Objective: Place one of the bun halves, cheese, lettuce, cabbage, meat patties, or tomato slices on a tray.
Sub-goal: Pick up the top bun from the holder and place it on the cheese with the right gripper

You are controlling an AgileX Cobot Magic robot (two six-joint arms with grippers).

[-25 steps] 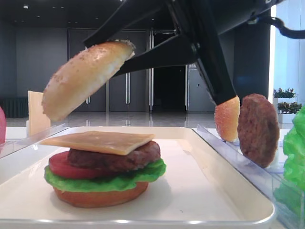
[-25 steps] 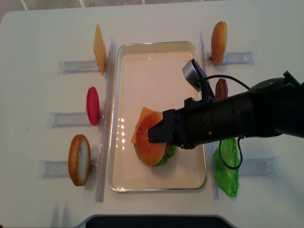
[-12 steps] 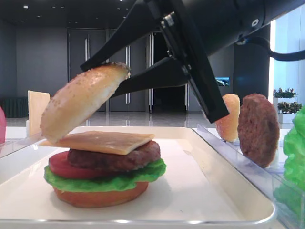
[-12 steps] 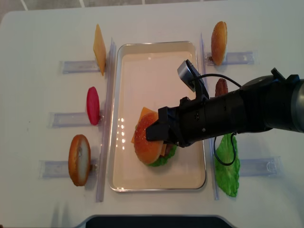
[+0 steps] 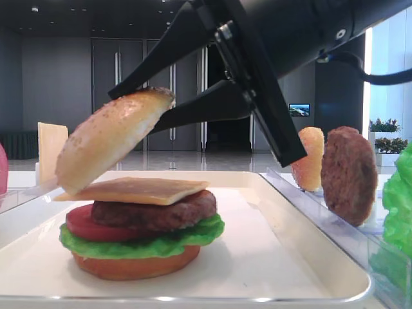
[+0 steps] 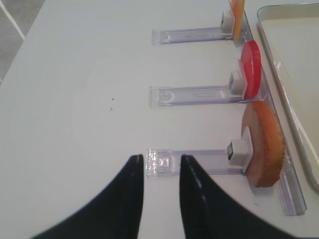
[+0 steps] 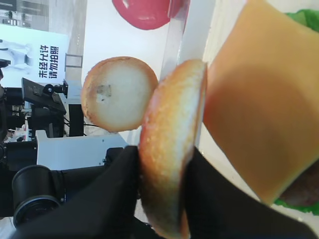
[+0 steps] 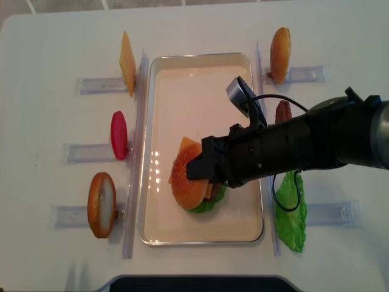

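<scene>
We see the black right arm reaching across the large white rectangular tray (image 8: pixel 200 67) from its right edge, its right gripper (image 8: pixel 197 170) clamped on the domed golden-tan sesame bun top (image 5: pixel 109 138). The bun top hangs tilted, its lower edge just at the flat yellow-orange cheese slice (image 5: pixel 138 190) (whether they touch, we cannot tell). Below lie a dark brown meat patty (image 5: pixel 161 212), a red tomato slice (image 5: pixel 80 225), ruffled green lettuce (image 5: pixel 148 243) and a red-brown bun base (image 5: pixel 135 265), stacked toward the tray's near edge. The left gripper (image 6: pixel 162 167) hovers, slightly parted and empty, above the white desk (image 6: pixel 75 74).
</scene>
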